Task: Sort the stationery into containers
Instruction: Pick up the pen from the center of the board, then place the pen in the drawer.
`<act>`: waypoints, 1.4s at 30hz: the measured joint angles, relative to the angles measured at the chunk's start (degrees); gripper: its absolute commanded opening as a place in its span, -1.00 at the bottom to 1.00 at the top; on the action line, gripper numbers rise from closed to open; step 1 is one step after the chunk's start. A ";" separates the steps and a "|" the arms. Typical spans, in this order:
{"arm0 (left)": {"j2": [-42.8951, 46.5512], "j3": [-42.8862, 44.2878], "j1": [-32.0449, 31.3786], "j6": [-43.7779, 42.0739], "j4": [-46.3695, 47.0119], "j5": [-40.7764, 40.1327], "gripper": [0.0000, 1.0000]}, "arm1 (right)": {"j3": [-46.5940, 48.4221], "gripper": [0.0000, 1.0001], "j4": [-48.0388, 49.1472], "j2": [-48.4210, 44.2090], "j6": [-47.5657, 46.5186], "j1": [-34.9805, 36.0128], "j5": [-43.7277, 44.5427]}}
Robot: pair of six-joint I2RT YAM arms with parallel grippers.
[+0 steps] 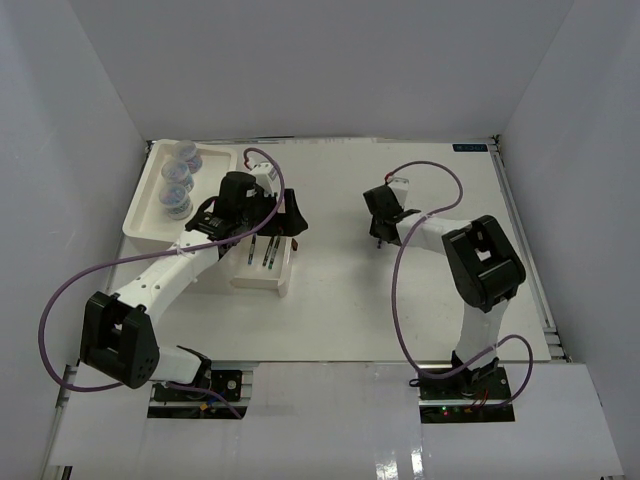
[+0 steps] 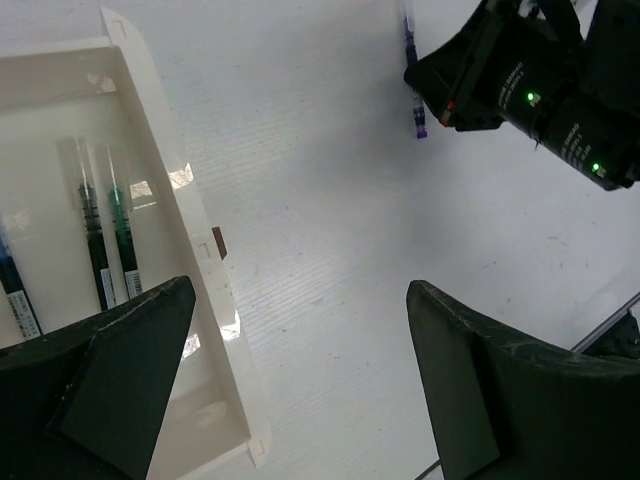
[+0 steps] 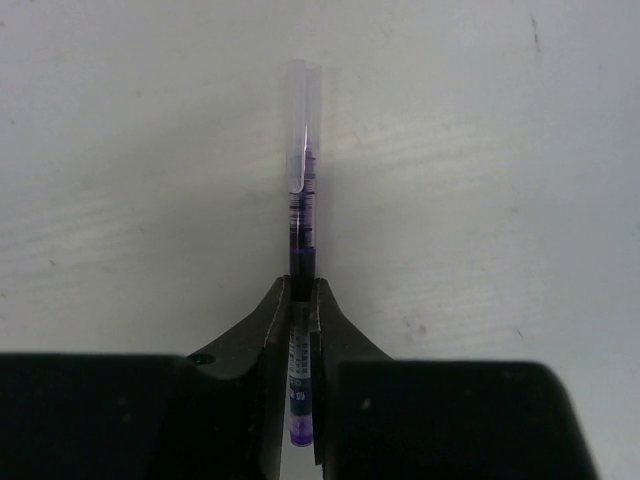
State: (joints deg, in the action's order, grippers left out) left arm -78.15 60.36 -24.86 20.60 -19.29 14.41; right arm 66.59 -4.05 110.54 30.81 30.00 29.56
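Note:
The white box unit [image 1: 140, 215] stands at the left, with three clear bluish jars [image 1: 178, 177] in its top tray. One drawer [image 1: 283, 275] is pulled out, and its wall shows in the left wrist view [image 2: 170, 200]. It holds several pens [image 2: 122, 235] lying side by side. My left gripper [image 1: 257, 226] hovers open and empty over the drawer's right wall [image 2: 300, 300]. My right gripper [image 1: 383, 230] is shut on a clear pen with purple ink [image 3: 303, 200], low over the table. That pen also shows in the left wrist view [image 2: 417, 110]. No tape rings are in view.
White walls enclose the table on the left, back and right. Purple cables loop from both arms, one over the box unit [image 1: 255, 155] and one over the right half of the table [image 1: 440, 170]. The right arm's elbow [image 1: 485, 262] stands at right centre.

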 measured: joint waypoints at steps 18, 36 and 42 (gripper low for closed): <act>-0.20 -1.68 -11.41 16.70 3.78 -2.01 0.96 | -34.77 -0.85 13.81 -41.05 -0.15 14.56 -16.37; -6.56 -1.68 -24.06 29.90 8.41 -15.26 0.20 | -42.25 -0.84 30.56 -50.95 -0.11 20.57 -20.98; -8.55 -1.68 -24.41 30.62 9.05 -15.76 -0.32 | -43.15 -0.82 31.45 -50.93 -0.09 20.65 -21.16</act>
State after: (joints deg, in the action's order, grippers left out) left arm -86.70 58.67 -49.28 51.22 -10.24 -1.34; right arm 23.44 27.40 59.61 30.72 50.65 8.40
